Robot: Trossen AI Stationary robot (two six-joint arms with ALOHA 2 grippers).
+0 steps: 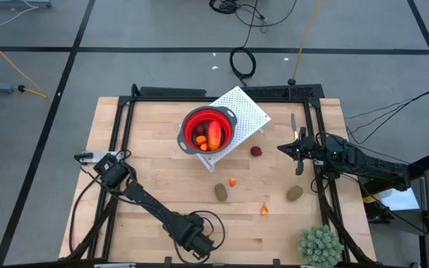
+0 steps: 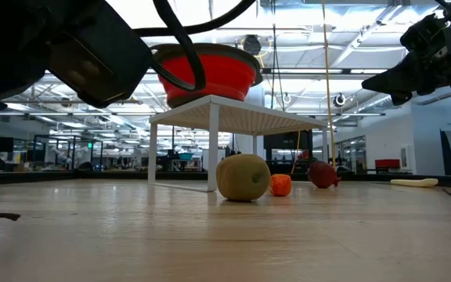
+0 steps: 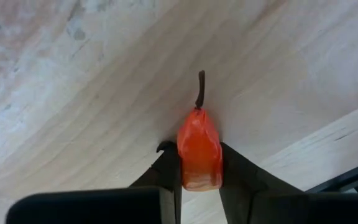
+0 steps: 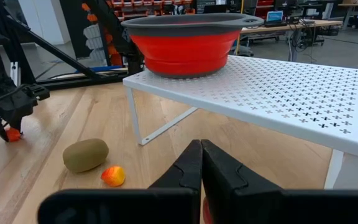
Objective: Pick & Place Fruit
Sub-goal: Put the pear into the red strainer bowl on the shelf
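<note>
A red-orange fruit piece (image 3: 199, 149) with a dark stem lies on the wooden table near its front edge, between the fingers of my left gripper (image 3: 197, 154), which is shut on it. In the high view the gripper (image 1: 199, 242) hides it. A brown-green oval (image 1: 220, 192), a tiny orange bit (image 1: 232, 182), a dark red ball (image 1: 256, 151), a second oval (image 1: 294, 193) and an orange piece (image 1: 264, 210) lie loose on the table. My right gripper (image 1: 285, 147) hangs shut over the table's right side. My left gripper pinches the red-orange piece by its two long sides (image 3: 182, 163), at the end away from the stem (image 3: 200, 90). The fingers (image 3: 235, 171) come steeply from above. The piece looks to be down on the wood (image 4: 11, 134).
A red bowl with a grey rim (image 1: 208, 130) holds orange and red pieces and stands on a white perforated rack (image 1: 244, 112) at the back middle. A spiky green plant (image 1: 320, 244) stands at the front right corner. Black frame rails run along the table's edges.
</note>
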